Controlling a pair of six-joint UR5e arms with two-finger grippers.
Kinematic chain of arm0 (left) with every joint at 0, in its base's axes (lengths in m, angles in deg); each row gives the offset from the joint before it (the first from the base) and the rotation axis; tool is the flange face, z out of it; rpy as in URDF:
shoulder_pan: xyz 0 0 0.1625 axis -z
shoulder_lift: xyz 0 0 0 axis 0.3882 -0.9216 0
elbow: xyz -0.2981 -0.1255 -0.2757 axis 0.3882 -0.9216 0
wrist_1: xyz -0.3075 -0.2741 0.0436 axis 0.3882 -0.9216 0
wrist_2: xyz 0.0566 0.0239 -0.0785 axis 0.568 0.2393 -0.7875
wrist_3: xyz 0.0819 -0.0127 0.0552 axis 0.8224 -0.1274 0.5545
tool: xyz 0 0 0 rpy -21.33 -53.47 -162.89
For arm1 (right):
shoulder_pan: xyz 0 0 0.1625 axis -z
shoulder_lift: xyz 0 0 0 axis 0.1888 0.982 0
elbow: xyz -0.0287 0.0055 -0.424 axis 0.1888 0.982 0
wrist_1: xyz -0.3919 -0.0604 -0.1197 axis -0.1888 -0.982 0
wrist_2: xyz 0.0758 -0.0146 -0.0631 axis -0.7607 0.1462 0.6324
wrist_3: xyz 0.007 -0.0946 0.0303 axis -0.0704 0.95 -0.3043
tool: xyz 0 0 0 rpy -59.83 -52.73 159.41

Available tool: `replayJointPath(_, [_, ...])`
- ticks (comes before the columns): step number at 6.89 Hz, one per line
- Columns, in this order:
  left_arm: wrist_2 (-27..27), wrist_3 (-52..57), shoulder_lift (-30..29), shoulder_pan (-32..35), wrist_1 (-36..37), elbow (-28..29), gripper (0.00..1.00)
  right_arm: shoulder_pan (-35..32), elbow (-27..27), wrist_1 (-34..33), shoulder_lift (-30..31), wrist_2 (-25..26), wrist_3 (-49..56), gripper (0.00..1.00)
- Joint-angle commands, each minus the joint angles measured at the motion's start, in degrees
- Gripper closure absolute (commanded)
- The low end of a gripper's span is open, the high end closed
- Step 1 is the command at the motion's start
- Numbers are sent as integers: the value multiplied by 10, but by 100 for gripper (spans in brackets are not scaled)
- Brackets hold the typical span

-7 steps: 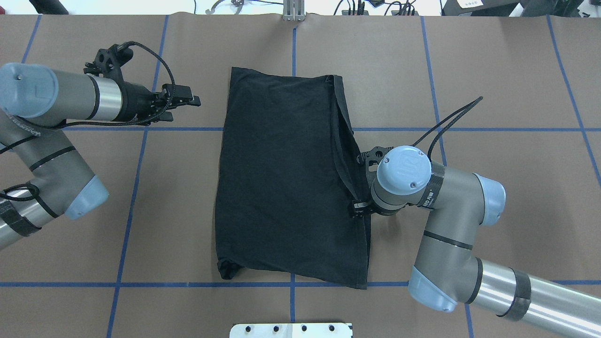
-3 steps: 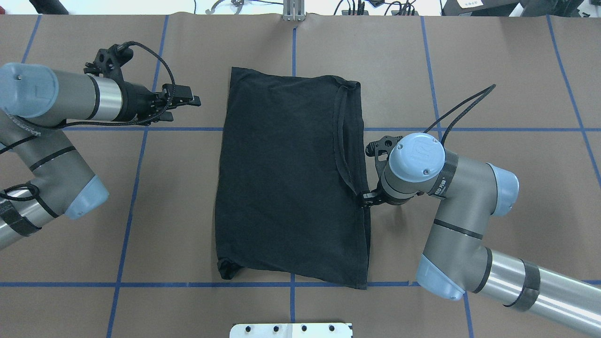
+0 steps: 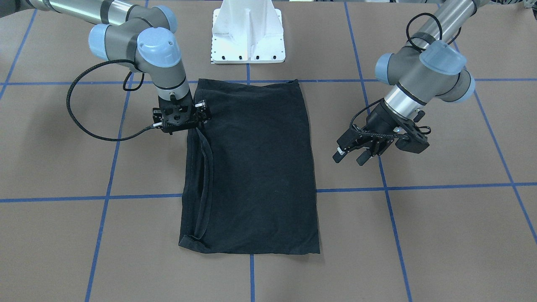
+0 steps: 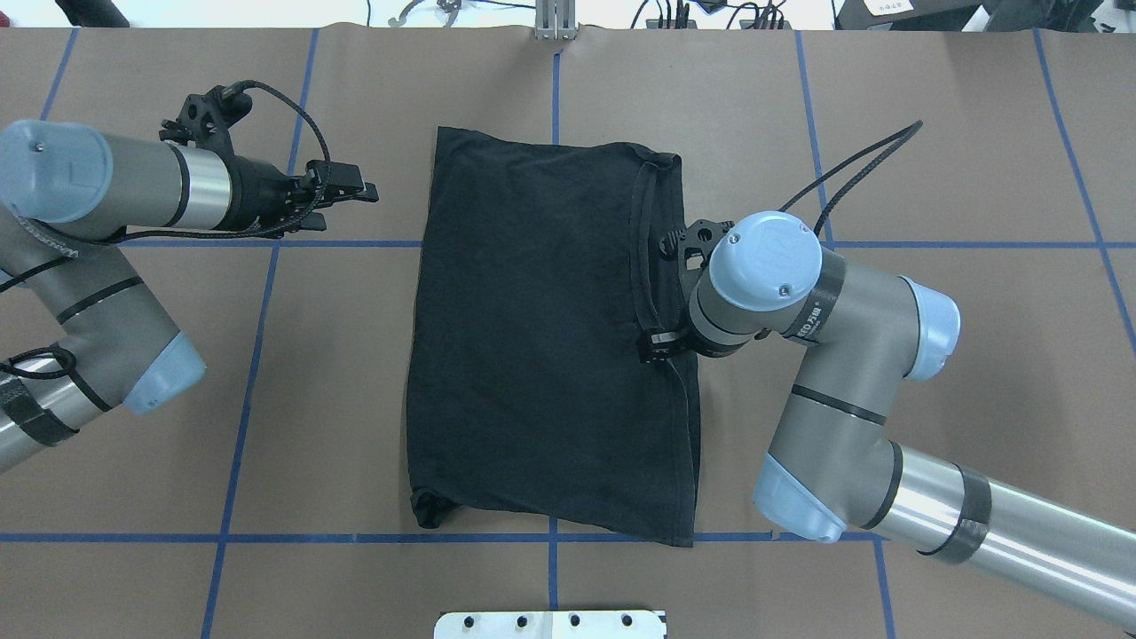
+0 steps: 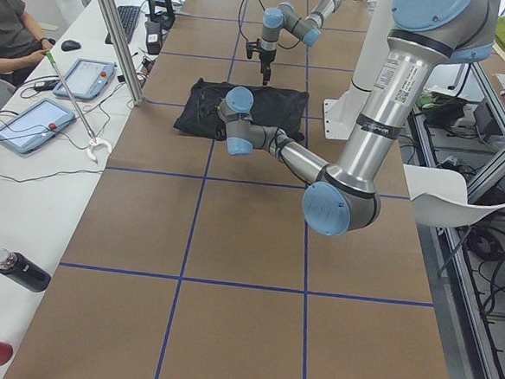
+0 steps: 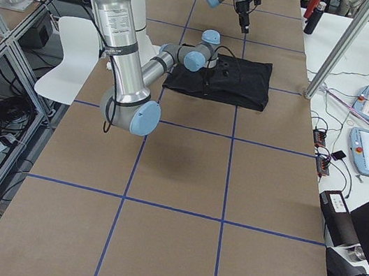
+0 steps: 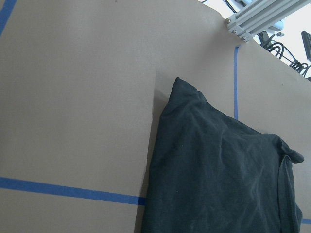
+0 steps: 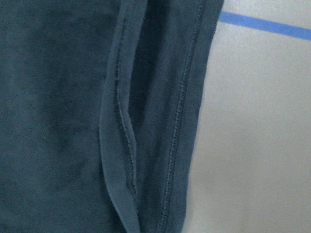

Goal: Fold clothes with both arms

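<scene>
Left first: the left arm's black two-finger gripper (image 4: 351, 204) (image 3: 349, 159), angled downward above the brown paper-covered table (image 4: 932, 133), fingers spread apart and empty. Points at the black short-sleeved T-shirt (image 4: 532, 337) (image 3: 260, 167) from well apart, with bare paper below the fingertips and a line of the blue tape grid (image 4: 382, 243) just beside them. Through this tool's wrist camera, ahead and to the right: the shirt's (image 7: 209, 174) far corner, plain black, softly creased, flat on the paper.

Between the two tools: the shirt, folded into a tall rectangle and lying flat, plain black on the upper face. Bunched a little at the near corner on the left tool's side. Along the side next to the right tool, a narrow hemmed strip (image 4: 641, 240) doubled over the top layer.

Right last: the right arm's black two-finger gripper (image 4: 658, 344) (image 3: 191, 123), turned straight down at that edge of the shirt, about halfway along it, at the near end of the hemmed strip. Jaws hidden under the wrist and its pale blue cap; parted or clamped on the cloth, cannot tell. Straight below it in the wrist view: stitched hems of the shirt (image 8: 58, 121), the strip (image 8: 114, 121) standing slightly proud, bare paper alongside.

Behind both tools, at the robot's edge of the table: the white pedestal base (image 3: 247, 33).
</scene>
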Motion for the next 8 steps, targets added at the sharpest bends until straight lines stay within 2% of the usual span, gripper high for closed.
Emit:
replayJointPath(1, [-2,1,0,1,-1,2,0,-3,61,1,-56,19,6,0])
replayJointPath(8, [-10,-1,-2,1,1,1,0,-2,67,-2,-21,12,33,0])
